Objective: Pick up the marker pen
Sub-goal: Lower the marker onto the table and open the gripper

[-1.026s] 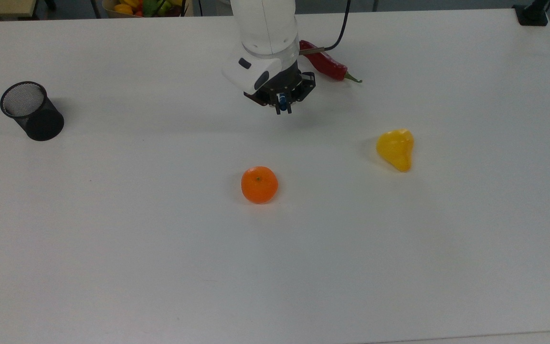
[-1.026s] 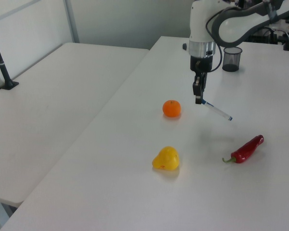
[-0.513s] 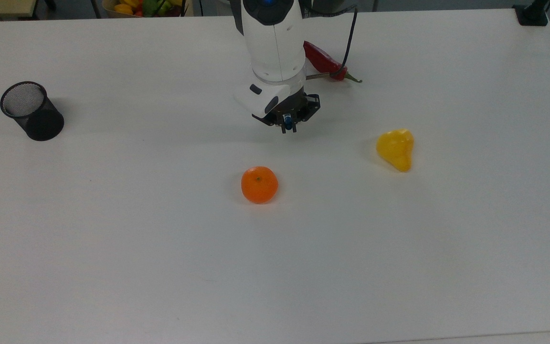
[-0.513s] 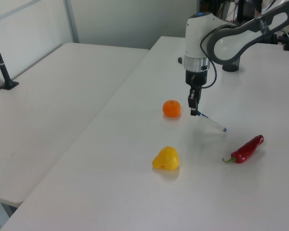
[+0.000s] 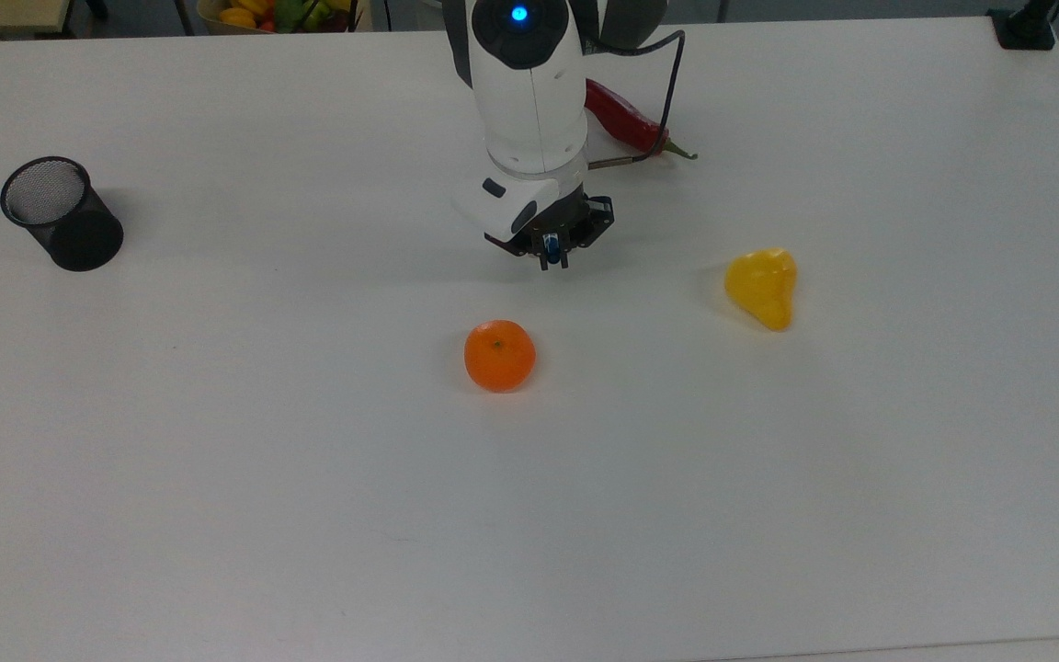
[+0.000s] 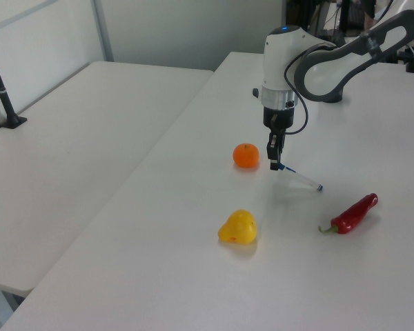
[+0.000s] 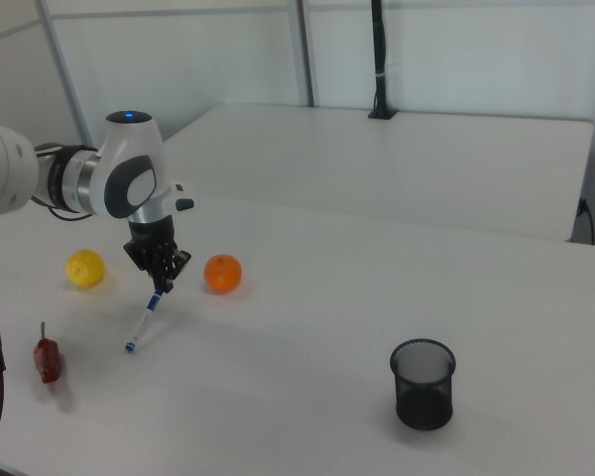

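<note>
A white table (image 5: 217, 478) fills the top view. Upper centre, the white arm (image 5: 529, 83) points its gripper (image 5: 553, 253) down, fingers closed on the blue-capped end of the marker pen (image 6: 298, 178), which slants to the tabletop. A black mesh cup (image 5: 61, 213) stands far left; an orange (image 5: 499, 355) sits mid-frame.

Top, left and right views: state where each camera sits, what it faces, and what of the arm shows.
Top view: high above the table, looking down; the arm's wrist and gripper show.
Left view: off the end by the pear, facing the arm; forearm and gripper show.
Right view: off the end by the cup, looking across; forearm and gripper show.
Shared: all show the orange and the gripped pen.
</note>
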`<state>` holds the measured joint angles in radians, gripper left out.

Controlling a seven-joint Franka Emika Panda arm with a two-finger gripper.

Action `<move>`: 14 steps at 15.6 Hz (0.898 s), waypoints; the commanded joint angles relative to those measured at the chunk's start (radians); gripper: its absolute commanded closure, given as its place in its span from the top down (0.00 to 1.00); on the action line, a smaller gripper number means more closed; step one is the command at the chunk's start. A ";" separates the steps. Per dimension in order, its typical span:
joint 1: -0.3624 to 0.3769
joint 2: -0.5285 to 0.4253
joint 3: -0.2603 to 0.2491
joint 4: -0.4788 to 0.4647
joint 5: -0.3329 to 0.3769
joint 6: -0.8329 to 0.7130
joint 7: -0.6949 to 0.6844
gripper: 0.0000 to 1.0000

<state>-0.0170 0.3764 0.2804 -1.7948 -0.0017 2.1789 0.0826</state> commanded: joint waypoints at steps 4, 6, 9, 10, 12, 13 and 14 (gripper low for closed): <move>0.035 0.016 -0.006 -0.041 -0.057 0.104 0.026 0.18; 0.035 0.016 -0.006 -0.040 -0.057 0.104 0.026 0.75; 0.035 0.015 -0.007 -0.037 -0.058 0.102 0.025 0.99; 0.035 0.013 -0.007 -0.037 -0.058 0.101 0.023 1.00; 0.032 0.007 -0.007 -0.034 -0.058 0.096 0.025 1.00; 0.029 0.000 -0.007 -0.034 -0.058 0.090 0.025 1.00; 0.028 -0.016 -0.007 -0.032 -0.057 0.079 0.026 1.00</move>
<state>0.0082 0.4057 0.2805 -1.8100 -0.0429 2.2561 0.0862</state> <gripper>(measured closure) 0.106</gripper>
